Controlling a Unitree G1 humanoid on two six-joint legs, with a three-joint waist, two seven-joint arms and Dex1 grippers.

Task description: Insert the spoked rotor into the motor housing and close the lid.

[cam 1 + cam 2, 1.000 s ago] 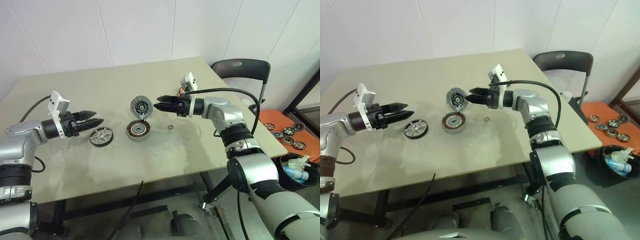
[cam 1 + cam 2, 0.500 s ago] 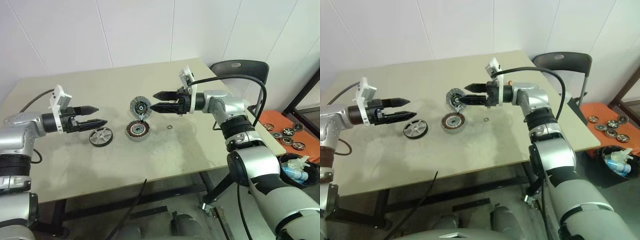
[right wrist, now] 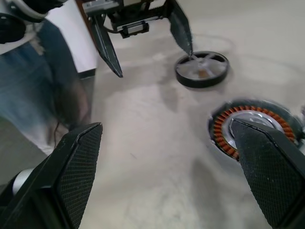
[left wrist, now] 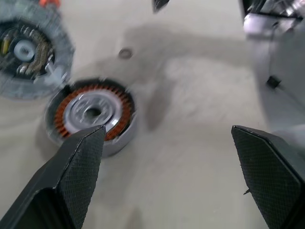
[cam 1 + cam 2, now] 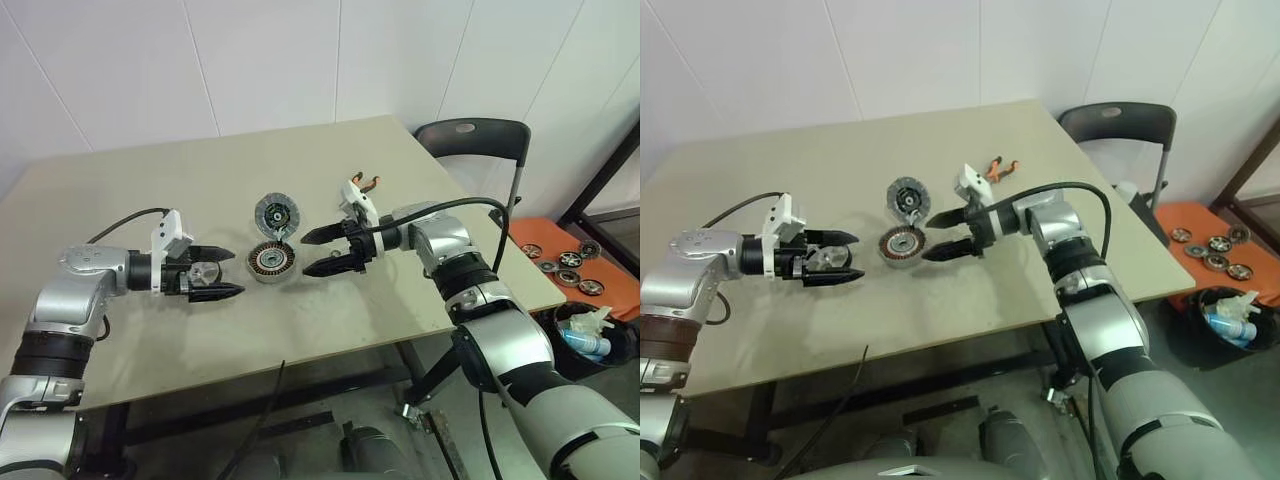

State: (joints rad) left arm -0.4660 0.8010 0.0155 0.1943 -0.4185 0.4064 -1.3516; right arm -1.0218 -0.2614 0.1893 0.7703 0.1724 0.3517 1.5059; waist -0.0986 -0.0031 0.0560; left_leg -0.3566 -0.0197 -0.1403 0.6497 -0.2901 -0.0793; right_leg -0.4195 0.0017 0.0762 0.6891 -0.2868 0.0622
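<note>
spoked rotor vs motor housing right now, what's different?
The spoked rotor is a thin dark ring with slim spokes and open gaps; the motor housing is a thicker shell ringed with copper windings. The rotor lies on the table below the open left gripper; the housing lies apart, untouched. Both lie flat, round, similar width.

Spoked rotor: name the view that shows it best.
Right wrist view: the spoked rotor lies whole on the table, spokes plain, beside one left finger. In the eye views the left gripper partly hides it.
</note>
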